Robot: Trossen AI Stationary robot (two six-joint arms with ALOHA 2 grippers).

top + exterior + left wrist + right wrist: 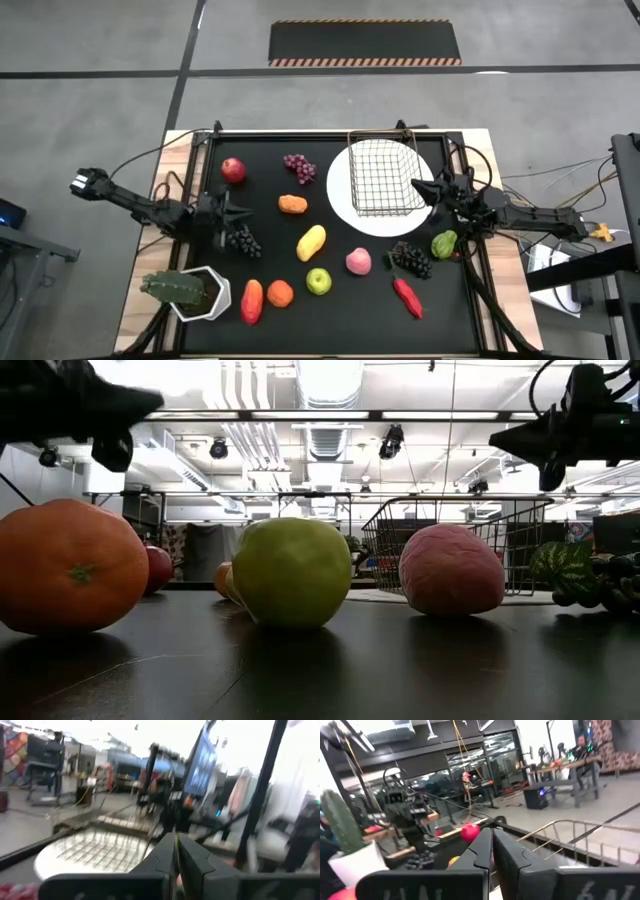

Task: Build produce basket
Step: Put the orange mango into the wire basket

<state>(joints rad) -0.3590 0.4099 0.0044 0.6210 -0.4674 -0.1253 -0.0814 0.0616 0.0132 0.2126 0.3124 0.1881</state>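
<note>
Sitting in the upper right of the high view, the basket (383,177) rests on a round white plate (345,205) and looks empty, so by my reading the build has hardly begun. Its open mouth faces up, which suits dropping fruit in from above.

Around it the produce lies scattered over the black table (270,170): purple grapes (299,167) and an orange piece (292,204) just left of the plate, a red apple (233,169) further left, a yellow mango (311,242) at centre. Lower in the frame lie a pink peach (358,261), a green apple (318,281), a small orange (280,293) and a red pepper (251,300). Dark grapes (410,259), a green pepper (444,243) and another red pepper (407,295) sit below the plate at the right. Nothing is stacked, so each piece can be picked singly.

The right gripper (428,190) hovers at the basket's right edge, fingers pressed together and holding nothing, as its wrist view shows. The left gripper (232,212) hangs at centre left, just above a dark grape bunch (243,240), also closed on nothing; that bunch seems a likely next pick.

A cactus in a white pot (190,291) stands at lower left, apart from the fruit.
</note>
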